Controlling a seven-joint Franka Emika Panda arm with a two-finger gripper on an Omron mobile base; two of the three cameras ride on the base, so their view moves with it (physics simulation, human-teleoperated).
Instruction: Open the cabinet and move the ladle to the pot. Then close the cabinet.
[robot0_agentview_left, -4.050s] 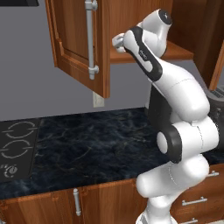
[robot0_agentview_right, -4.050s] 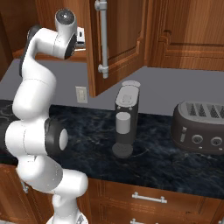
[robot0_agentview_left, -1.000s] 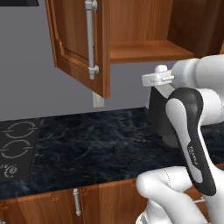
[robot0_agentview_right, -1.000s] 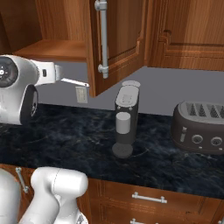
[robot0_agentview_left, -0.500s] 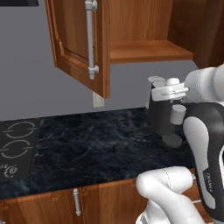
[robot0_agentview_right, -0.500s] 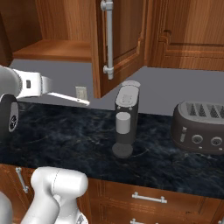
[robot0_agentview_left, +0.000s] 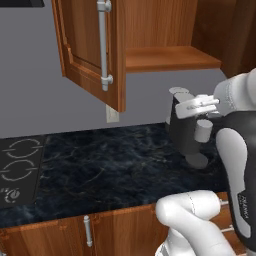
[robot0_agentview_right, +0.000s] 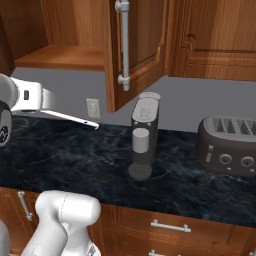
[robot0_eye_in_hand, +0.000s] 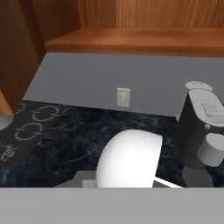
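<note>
The cabinet (robot0_agentview_left: 170, 57) stands with its left door (robot0_agentview_left: 87, 45) swung open and its wooden shelf bare. Below the shelf and above the counter, my gripper (robot0_agentview_right: 46, 109) is shut on the ladle (robot0_agentview_right: 75, 119), whose thin pale handle sticks out to the right and slightly down. In the hand view the ladle's round white head (robot0_eye_in_hand: 129, 159) sits right in front of the camera and hides the fingertips. In the left base view my gripper (robot0_agentview_left: 192, 106) hangs in front of the coffee machine. The pot's edge shows at the left edge of the hand view.
A dark coffee machine (robot0_agentview_right: 142, 140) stands on the black marble counter (robot0_agentview_left: 110, 165), with a toaster (robot0_agentview_right: 227, 145) further right. A cooktop (robot0_agentview_left: 15, 165) lies at the left. The open door's (robot0_agentview_right: 135, 50) edge and bar handle (robot0_agentview_left: 103, 45) hang over the counter. An outlet (robot0_eye_in_hand: 124, 97) is on the wall.
My hand has come down from shelf height toward the counter, carrying the ladle. The cabinet door stays open.
</note>
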